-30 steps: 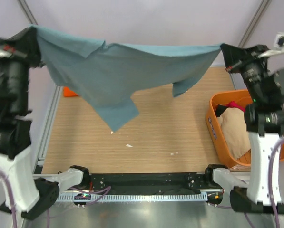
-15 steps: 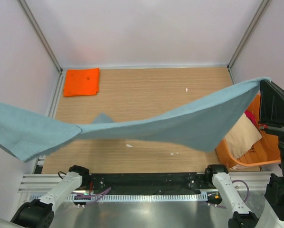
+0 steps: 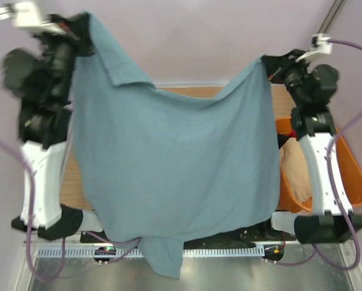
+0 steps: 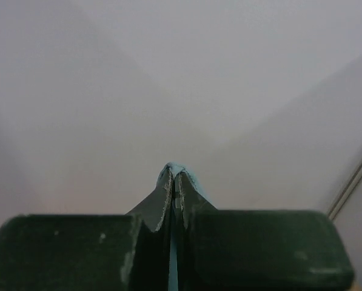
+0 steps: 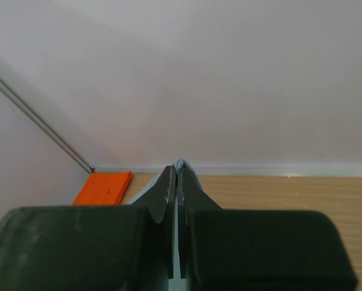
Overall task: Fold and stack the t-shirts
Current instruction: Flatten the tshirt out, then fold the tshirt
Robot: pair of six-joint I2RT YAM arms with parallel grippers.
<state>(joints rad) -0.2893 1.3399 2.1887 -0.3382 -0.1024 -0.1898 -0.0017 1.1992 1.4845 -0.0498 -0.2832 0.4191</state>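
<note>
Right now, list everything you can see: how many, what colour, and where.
grey-blue t-shirt: one, dusty grey-blue, hanging spread between both tools
orange t-shirt: one, bright orange, folded, table's far left corner
beige shirt: one, beige, inside the tub
tub: one, orange, right side
table: one, light wood
left tool: one, dark, shut on a shirt corner
right tool: one, dark, shut on the opposite corner

The t-shirt [image 3: 174, 176] hangs between my left gripper [image 4: 174, 182] and my right gripper [image 5: 176, 179], over the table [image 3: 187, 92]; the tub [image 3: 353, 182] stands at its right.
</note>
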